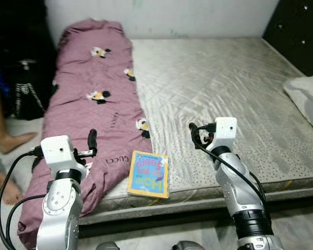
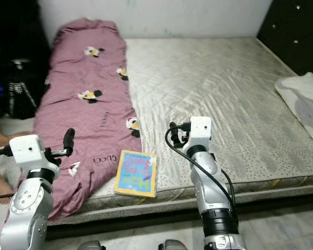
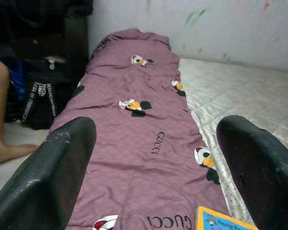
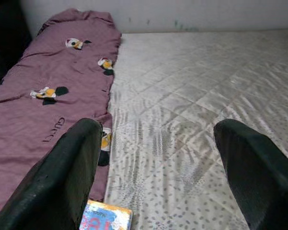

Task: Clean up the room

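Colourful book (image 1: 148,174) flat at the mattress (image 1: 235,99) front edge, beside a mauve quilt (image 1: 88,99) along its left edge, left gripper (image 3: 153,191) spread wide and empty above the quilt, right gripper (image 4: 158,191) spread wide, empty, above the mattress front edge.

One mattress (image 1: 224,94), one purple blanket (image 1: 88,104), one book (image 1: 148,173), one black bag (image 1: 26,96), one white cloth (image 1: 308,96).
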`<state>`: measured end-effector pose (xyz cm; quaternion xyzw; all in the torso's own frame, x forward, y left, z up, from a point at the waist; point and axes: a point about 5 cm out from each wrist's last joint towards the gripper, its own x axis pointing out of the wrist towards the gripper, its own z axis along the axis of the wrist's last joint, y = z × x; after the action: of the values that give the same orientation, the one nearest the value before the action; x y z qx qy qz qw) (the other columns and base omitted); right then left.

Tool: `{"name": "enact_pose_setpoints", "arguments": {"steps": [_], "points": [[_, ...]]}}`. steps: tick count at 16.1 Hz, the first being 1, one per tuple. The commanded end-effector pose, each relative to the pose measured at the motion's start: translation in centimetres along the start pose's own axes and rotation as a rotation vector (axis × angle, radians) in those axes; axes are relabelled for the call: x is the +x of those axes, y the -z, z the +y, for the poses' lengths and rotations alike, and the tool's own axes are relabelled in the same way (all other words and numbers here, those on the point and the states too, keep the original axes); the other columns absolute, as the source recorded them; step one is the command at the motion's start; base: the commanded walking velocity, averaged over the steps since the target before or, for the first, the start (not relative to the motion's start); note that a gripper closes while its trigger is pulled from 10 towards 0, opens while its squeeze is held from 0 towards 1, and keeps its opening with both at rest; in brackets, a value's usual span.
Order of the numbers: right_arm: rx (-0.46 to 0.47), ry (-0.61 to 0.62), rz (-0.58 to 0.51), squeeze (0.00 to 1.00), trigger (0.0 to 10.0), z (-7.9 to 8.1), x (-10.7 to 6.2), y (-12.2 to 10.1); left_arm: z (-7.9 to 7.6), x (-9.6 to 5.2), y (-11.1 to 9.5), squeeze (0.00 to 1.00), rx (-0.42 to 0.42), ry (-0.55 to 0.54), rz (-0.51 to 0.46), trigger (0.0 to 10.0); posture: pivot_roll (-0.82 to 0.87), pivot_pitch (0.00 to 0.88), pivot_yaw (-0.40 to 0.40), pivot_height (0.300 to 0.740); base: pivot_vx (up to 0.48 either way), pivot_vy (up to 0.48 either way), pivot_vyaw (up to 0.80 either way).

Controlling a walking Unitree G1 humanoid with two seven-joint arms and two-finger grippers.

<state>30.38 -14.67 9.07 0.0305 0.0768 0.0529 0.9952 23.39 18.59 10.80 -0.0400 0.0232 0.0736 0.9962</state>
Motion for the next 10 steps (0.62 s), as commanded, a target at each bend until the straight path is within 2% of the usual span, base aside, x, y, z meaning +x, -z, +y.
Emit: {"name": "enact_pose_setpoints", "arguments": {"steps": [1,5,7,10], "points": [[-0.007,0.009,-0.011,0.0,10.0,-0.32,0.05,-0.45,-0.2,-0.03,0.19,0.0,0.004,0.009,0.014,10.0,-0.02,0.0,-0.024,0.677,0.0,0.0,0.0],[-0.009,0.006,-0.009,0.0,10.0,-0.35,0.03,-0.45,-0.18,-0.04,0.03,0.0,0.02,-0.003,0.0,10.0,-0.02,0.0,-0.027,0.677,0.0,0.0,0.0],[-0.012,0.003,-0.006,0.0,10.0,-0.35,0.05,-0.42,0.34,0.1,0.16,0.0,0.005,-0.054,0.01,10.0,-0.02,0.0,-0.03,0.677,0.0,0.0,0.0],[-0.018,-0.001,-0.002,0.0,10.0,-0.36,0.06,-0.37,0.28,0.1,0.17,0.0,0.006,-0.048,0.009,10.0,-0.02,0.0,-0.033,0.677,0.0,0.0,0.0]]}}
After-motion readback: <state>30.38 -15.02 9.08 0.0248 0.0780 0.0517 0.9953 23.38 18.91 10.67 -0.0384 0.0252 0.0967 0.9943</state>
